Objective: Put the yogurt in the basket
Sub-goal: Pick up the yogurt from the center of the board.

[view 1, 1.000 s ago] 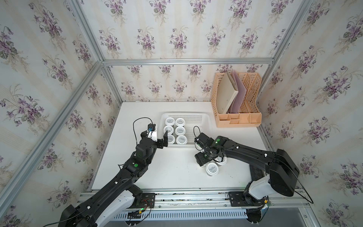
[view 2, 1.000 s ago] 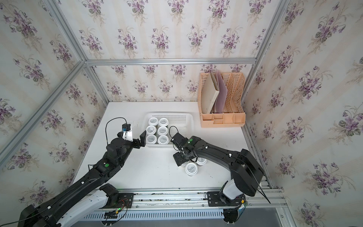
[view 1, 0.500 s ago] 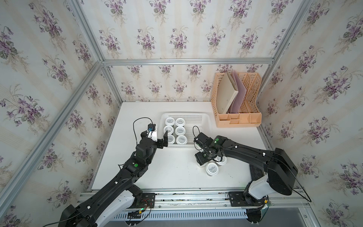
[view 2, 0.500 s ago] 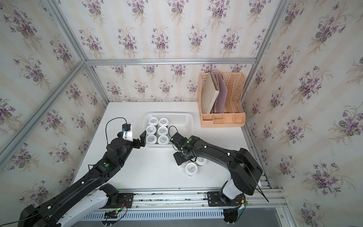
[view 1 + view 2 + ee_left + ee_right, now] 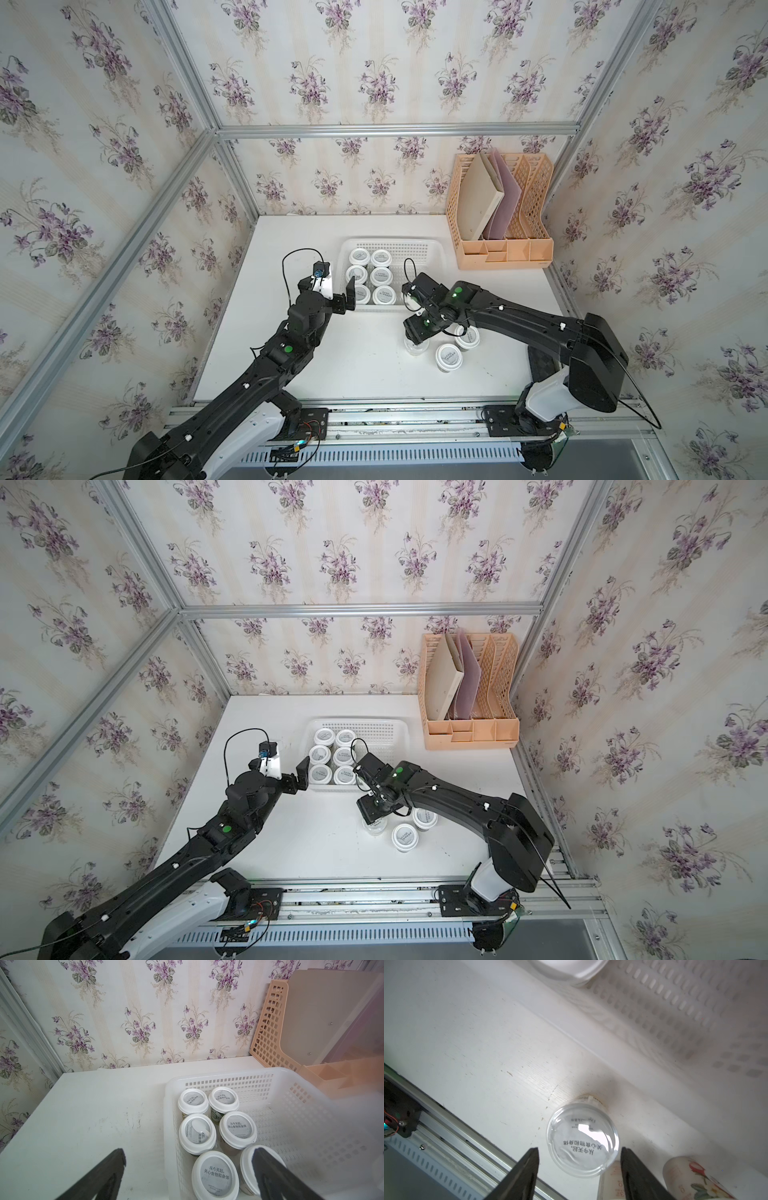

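**Item: yogurt cup (image 5: pixel 579 1126), upright on table (image 5: pixel 332 365), near basket (image 5: pixel 270 1073).**
Right gripper (image 5: pixel 579 1150) jaws straddle its lid; I cannot tell whether they pinch it. Left gripper (image 5: pixel 189 1150) is spread wide and empty over the basket's near corner. Risk: a lid-only grip may slip, or a finger may topple the two neighbours (image 5: pixel 449 356). Basket holds six cups (image 5: pixel 238 1129); its other half is bare.

Basket (image 5: pixel 400 249) white, grid holes; yogurt lids (image 5: pixel 381 276) white w/ grey print; rack (image 5: pixel 536 195) peach; wallpaper (image 5: pixel 374 83) purple floral.
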Controlling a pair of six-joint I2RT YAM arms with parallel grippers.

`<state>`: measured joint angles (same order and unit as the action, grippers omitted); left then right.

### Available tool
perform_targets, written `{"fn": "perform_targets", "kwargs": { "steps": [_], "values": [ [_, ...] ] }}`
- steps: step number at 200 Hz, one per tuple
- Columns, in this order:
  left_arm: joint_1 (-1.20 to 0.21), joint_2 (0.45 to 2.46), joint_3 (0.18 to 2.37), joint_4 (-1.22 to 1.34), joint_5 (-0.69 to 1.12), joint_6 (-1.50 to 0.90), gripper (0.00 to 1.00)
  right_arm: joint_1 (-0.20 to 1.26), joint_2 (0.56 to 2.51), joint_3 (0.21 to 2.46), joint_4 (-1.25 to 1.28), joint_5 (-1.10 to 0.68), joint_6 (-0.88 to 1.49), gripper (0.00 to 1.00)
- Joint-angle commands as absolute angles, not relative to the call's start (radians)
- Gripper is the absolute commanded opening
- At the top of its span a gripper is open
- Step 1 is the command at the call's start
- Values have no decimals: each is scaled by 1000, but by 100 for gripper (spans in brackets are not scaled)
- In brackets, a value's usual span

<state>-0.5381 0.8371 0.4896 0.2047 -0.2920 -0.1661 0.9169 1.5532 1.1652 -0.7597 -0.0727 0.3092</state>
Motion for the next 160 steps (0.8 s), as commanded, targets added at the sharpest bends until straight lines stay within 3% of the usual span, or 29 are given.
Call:
{"fn": "perform_targets", "kwargs": {
  "steps": [1,61,160],
  "values": [
    [-538,837,494,225,-305,-166,99,917,1557,1198,-764,-100,286,68],
    [-538,834,491,224,-307,-164,99,938,1595,1195,-812,-17,303,77],
    [-538,834,491,224,-302,-166,99,978,1597,1124,-770,-19,330,79]
  ]
}}
